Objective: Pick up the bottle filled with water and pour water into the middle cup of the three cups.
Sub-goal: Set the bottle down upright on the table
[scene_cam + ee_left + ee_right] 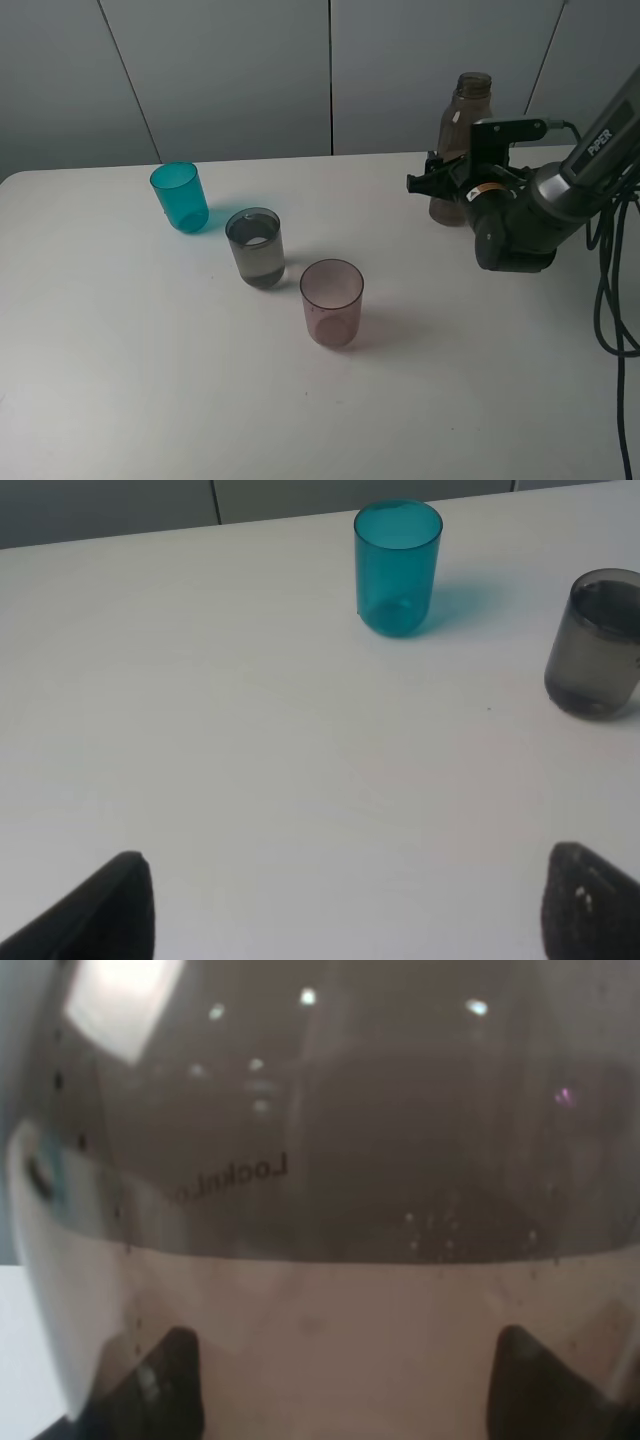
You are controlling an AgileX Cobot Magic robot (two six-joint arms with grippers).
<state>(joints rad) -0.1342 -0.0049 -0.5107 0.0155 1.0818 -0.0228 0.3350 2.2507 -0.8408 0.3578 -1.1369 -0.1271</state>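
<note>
The tall smoky brown plastic bottle point(462, 140) stands upright at the table's back right, with the right gripper point(447, 183) around it (grip unclear). The grey see-through middle cup point(255, 247) waits between its neighbours. The left gripper point(340, 905) is spread wide.

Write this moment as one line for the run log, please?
right end effector: around bottle, upright on table | left end effector: open, idle | middle cup: holds water
</note>
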